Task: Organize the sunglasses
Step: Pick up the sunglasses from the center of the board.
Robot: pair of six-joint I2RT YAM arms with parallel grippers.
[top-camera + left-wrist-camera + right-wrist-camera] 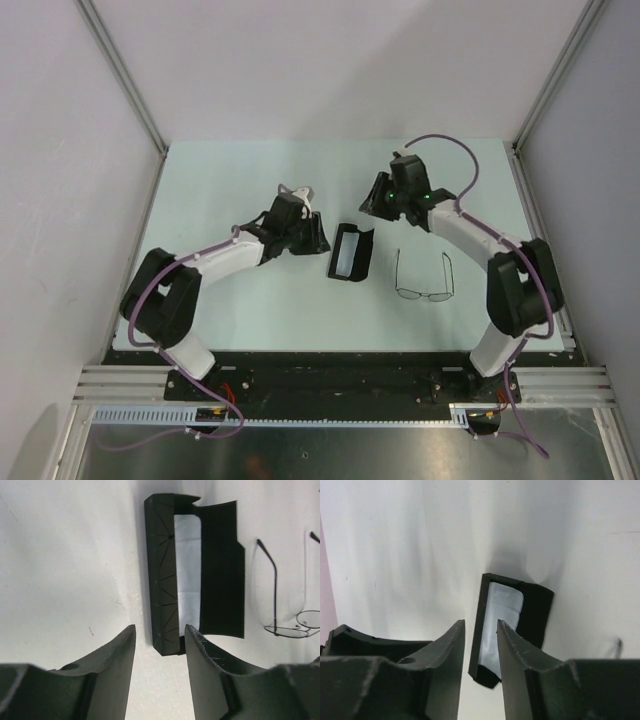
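The sunglasses (424,294) lie nearest on the pale surface (250,310), right of centre. Their lenses face the near edge and both slim temple arms are unfolded, pointing toward the far side. Nothing touches them. Just to their left, a little farther back and apart from them, the black case (350,252) lies open with the light blue cloth (347,256) inside.

The left gripper (320,238) sits just left of the case. In the left wrist view its fingers (115,670) stand apart with bare surface between them and hold nothing, and the case's near end lies just past their tips.

Farthest back, on the right, the right gripper (383,203) hangs above the surface beyond the case and the glasses. Its fingers (520,670) are also apart, by a narrower gap, and hold nothing.
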